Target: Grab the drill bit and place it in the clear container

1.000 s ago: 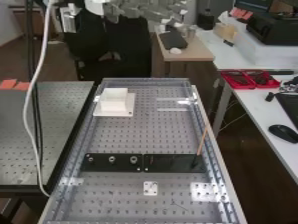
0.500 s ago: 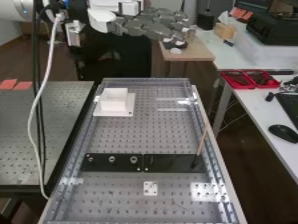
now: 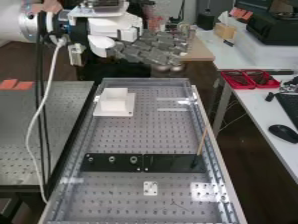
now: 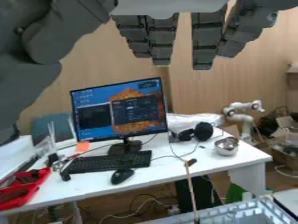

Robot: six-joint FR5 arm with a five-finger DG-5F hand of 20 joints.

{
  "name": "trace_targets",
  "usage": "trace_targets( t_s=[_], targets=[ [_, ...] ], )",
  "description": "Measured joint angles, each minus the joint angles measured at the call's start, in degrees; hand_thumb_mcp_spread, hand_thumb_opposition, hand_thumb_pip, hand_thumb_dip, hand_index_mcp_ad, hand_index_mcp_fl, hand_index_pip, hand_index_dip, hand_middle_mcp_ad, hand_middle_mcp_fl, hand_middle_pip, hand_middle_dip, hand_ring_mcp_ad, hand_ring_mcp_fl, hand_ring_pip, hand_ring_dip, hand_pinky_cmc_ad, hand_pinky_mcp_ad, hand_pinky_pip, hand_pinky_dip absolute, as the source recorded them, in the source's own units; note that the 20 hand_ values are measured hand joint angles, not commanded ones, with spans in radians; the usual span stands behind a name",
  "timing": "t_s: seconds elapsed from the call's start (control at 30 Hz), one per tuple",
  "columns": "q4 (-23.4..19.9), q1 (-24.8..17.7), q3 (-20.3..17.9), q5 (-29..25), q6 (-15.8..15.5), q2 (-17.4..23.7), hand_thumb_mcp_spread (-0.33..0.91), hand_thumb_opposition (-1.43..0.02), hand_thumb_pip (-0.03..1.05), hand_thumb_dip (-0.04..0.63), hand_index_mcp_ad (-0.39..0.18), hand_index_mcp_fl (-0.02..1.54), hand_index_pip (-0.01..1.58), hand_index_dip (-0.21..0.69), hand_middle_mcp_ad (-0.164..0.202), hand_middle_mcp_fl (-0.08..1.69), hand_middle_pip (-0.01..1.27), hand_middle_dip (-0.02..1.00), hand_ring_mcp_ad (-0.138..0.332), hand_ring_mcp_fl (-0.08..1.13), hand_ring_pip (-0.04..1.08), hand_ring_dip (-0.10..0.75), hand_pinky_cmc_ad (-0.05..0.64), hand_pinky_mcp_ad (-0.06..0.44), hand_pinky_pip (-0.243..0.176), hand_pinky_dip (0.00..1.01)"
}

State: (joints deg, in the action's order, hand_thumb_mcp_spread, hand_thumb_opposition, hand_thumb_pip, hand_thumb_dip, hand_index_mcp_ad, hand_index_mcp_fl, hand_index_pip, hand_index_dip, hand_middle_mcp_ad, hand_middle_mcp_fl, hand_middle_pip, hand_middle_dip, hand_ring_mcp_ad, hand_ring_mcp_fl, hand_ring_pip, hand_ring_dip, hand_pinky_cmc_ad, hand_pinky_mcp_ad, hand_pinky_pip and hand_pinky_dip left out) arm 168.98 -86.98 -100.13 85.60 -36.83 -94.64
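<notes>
One hand (image 3: 151, 47), fingers spread, hangs raised; two black plates (image 3: 166, 164) bear three metal rings (image 3: 112, 159), one rod (image 3: 202, 140).

Open lane between white block (image 3: 114, 102) and black plates (image 3: 166, 162), over perforated board (image 3: 143, 134). Thin rod (image 3: 201, 141) sticks up from plates, near board's right edge. Pale cable (image 3: 30, 142) hangs left of board.

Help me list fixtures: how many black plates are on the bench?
2, side by side across the bench in the high view: left plate and right plate.
</notes>
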Motion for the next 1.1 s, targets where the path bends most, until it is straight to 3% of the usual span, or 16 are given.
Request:
trace_targets(
  t_s=[0.13, 0.4, 0.5, 1.1],
  targets=[
    [-1.3, 0.6, -1.4, -4.0, 1.9, -1.8, 0.15, -0.70, 0.23, 0.005, 0.073, 0.03, 0.08, 0.024, 0.077, 0.02, 0.14, 0.03, 0.237, 0.11, 0.09, -0.023, 0.211, 0.183, -0.150, 0.23],
    [-4.1, 2.2, -2.9, -5.0, 3.4, -5.0, 0.15, -0.69, 0.25, 0.007, 0.073, 0.03, 0.09, 0.037, 0.077, 0.02, 0.14, 0.03, 0.236, 0.10, 0.08, -0.035, 0.225, 0.192, -0.150, 0.27],
    [-4.7, 2.6, -3.2, -5.3, 3.9, -6.2, 0.15, -0.69, 0.34, 0.007, 0.073, 0.02, 0.08, 0.033, 0.077, 0.02, 0.14, 0.02, 0.237, 0.09, 0.08, -0.031, 0.225, 0.199, -0.150, 0.29],
    [-9.9, 3.9, -2.6, -7.7, 7.5, -13.9, 0.23, -0.70, 0.40, 0.010, 0.063, 0.05, 0.10, 0.082, 0.070, 0.02, 0.14, 0.03, 0.230, 0.06, 0.08, -0.037, 0.225, 0.201, -0.150, 0.39]
  ],
)
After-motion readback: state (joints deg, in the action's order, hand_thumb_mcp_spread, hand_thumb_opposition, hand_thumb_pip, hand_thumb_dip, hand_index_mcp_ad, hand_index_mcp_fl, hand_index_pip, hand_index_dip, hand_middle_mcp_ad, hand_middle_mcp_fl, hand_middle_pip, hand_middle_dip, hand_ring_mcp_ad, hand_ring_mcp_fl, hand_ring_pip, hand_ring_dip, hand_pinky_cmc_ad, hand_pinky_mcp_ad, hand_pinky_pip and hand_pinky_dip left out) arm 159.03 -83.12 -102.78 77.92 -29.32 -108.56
